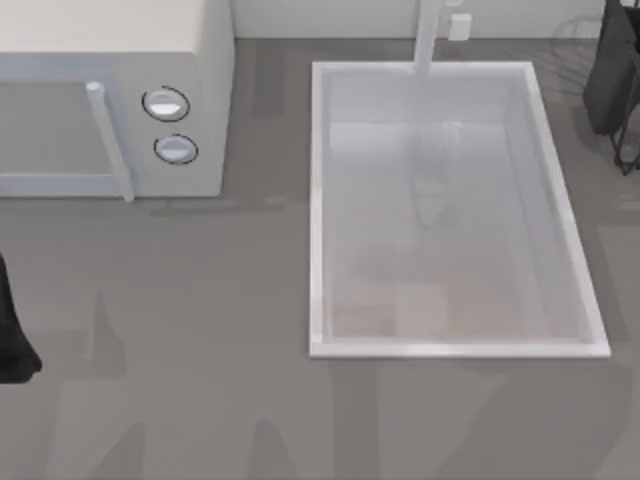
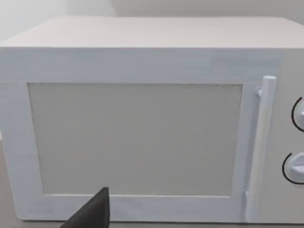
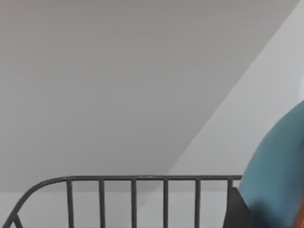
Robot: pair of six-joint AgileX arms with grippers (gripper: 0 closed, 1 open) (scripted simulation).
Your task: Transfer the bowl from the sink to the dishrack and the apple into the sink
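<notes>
Step in hand, judged: bowl-to-dishrack transfer; sink [image 1: 318, 200] bare at centre of top view; bowl [image 3: 280, 175] at lower right of right wrist view beside dishrack [image 3: 133, 194] wires; right gripper grip cannot tell; next: lowering into rack, then apple

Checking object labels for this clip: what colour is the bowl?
Blue-teal, glossy; clearest in the right wrist view, where the bowl sits beside the dark grey dishrack wires.
</notes>
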